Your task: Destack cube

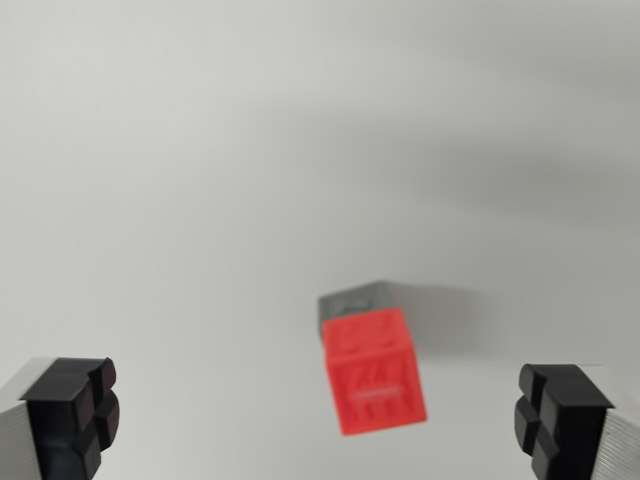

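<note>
Wrist view: plain white surface (200, 150); blurred.

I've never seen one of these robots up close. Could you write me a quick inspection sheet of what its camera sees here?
Surface: plain white tabletop, bare, soft shadows.
Job's things: red cube sitting on a grey cube, mostly hidden behind it; picture blurred.
Clutter: nothing seen.
Gripper: gripper open, black fingertips wide apart at the bottom corners, touching nothing; red cube lies between them, nearer the wrist view's right.
Cables: nothing seen.
Surroundings: nothing seen beyond the tabletop.
</note>
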### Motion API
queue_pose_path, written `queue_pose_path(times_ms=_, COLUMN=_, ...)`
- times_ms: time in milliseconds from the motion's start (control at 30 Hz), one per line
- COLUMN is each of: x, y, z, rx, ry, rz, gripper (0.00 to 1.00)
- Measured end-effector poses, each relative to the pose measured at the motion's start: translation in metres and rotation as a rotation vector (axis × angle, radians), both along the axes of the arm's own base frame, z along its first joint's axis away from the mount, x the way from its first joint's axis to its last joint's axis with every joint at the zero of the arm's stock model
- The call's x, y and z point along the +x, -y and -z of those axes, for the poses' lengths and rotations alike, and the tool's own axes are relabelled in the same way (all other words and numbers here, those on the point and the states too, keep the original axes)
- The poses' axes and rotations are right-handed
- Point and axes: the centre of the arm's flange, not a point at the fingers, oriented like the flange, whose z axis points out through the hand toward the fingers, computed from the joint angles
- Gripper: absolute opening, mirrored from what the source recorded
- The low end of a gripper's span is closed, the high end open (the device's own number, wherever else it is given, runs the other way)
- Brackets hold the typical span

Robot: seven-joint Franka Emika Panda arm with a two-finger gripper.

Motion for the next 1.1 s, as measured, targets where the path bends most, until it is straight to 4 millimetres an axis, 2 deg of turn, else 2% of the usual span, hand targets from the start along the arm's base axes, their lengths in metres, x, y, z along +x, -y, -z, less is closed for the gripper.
queue_pose_path(times_ms=1100, x=-0.103, y=0.050, z=0.069, rx=0.025, ry=0.014, rz=-0.228, gripper=1.00)
